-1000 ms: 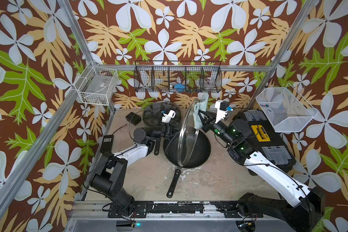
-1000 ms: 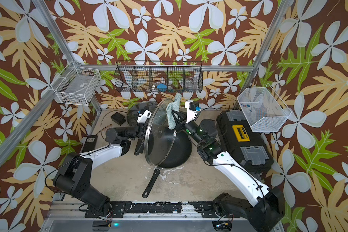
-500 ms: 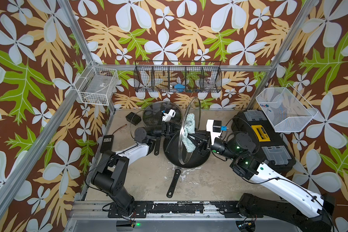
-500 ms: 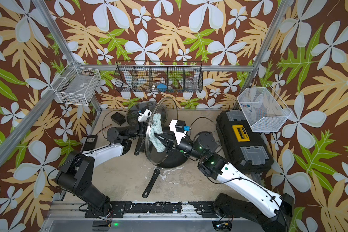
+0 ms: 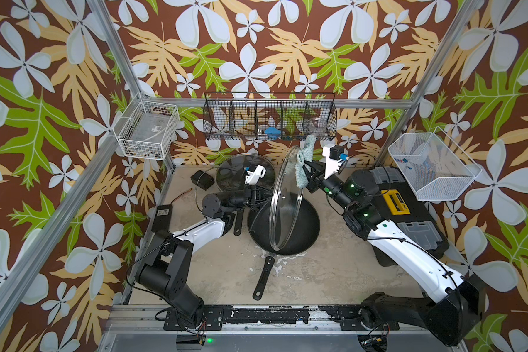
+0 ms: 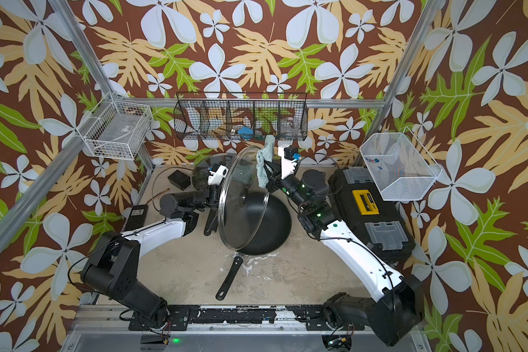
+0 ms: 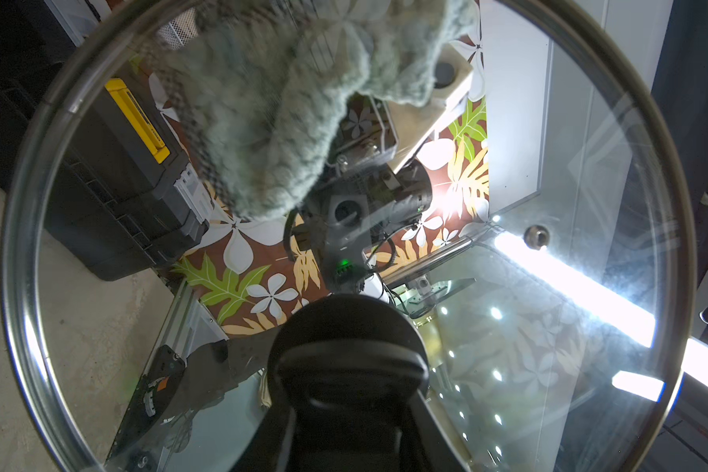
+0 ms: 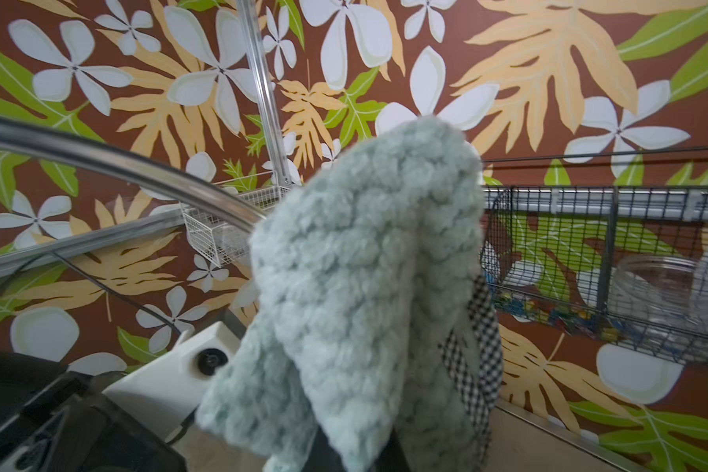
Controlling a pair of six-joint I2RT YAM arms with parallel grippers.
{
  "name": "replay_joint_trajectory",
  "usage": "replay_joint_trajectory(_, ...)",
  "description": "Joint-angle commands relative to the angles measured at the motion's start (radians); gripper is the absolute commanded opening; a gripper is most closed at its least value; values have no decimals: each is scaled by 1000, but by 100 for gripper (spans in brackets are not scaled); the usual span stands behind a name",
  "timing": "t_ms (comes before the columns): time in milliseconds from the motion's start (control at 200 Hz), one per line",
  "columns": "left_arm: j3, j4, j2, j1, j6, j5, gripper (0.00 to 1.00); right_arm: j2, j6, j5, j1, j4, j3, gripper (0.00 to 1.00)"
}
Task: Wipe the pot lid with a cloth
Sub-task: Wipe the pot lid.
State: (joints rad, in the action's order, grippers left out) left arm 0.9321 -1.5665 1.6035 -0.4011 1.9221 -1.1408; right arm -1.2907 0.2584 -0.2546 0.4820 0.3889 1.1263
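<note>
**Right pincer** (image 5: 308, 171): pressed together on the cloth (image 5: 303, 166), pinching it about mid-length. The fluffy ends stand free above and below the jaws.

**Left pincer** (image 5: 256, 198): clamped on the black handle (image 7: 346, 367) of the pot lid (image 5: 285, 210). It holds the lid on edge, nearly upright, over the frying pan (image 5: 302, 234) on the surface (image 5: 317, 274).

**Change:** half a second ago the cloth lay lower, against the middle of the glass, with the right arm dropped. It is now back at the upper rim, where it was a second ago. The lid has kept its place.

**Reading:** one down-and-up stroke made on the face turned toward the right arm. Wiping is under way and probably not finished.

**Contact:** in the left wrist view the cloth (image 7: 287, 102) shows through the glass, flattened against the upper part. In both top views its tip stands past the rim.
</note>
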Motion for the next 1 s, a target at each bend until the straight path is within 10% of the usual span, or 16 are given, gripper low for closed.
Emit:
replay_joint_trajectory(0, 18, -187, -11, -1, 13, 51, 0, 0, 29, 12, -14, -6, -33, 0)
replay_joint_trajectory(476, 58, -214, 51, 0, 52, 72, 0, 271, 11, -19, 135, -51, -360, 0)
replay_joint_trajectory(997, 65, -212, 87, 2, 41, 87, 0, 290, -93, 9, 425, -122, -149, 0)
